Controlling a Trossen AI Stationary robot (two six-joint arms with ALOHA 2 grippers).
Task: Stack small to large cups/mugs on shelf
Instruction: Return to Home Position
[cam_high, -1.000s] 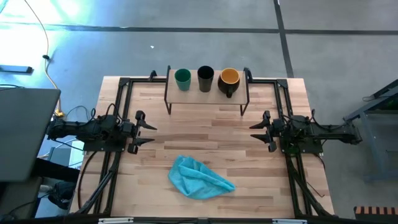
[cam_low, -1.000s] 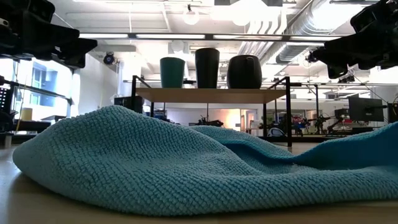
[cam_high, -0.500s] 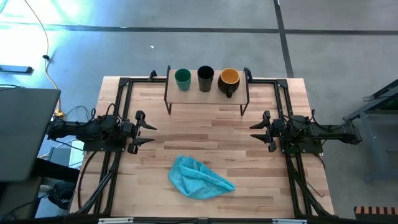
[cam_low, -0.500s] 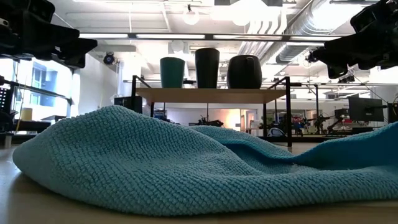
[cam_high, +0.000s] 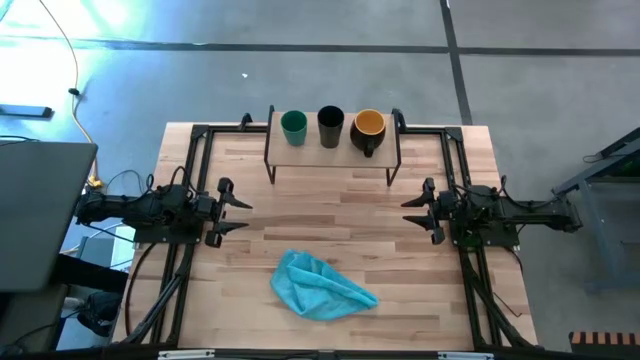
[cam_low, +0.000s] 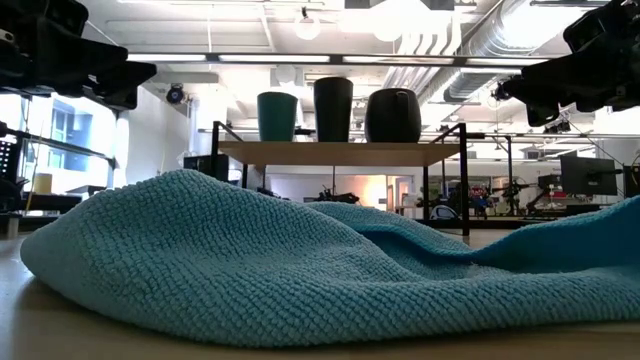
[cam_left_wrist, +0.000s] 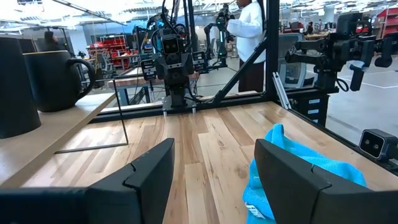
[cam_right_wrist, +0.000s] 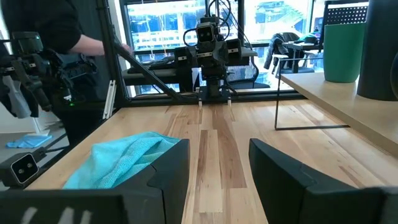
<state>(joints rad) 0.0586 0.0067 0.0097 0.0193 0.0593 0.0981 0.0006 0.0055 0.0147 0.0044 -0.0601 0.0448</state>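
High view: green cup, black cup and mug stand by size on the shelf, and the left hand and right hand sit parked, spread wide, holding nothing.

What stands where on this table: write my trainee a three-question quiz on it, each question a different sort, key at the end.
1. True or false: the blue cloth lies on the shelf.
2. Where does the black cup stand? A: between the green cup and the mug, on the shelf. B: on the blue cloth. C: on the floor.
3. Fill the gap: the left gripper and the right gripper, each at its own side of the tabletop, are both ___ and hold nothing.
Key: 1 false, it lies on the tabletop; 2 A; 3 open.
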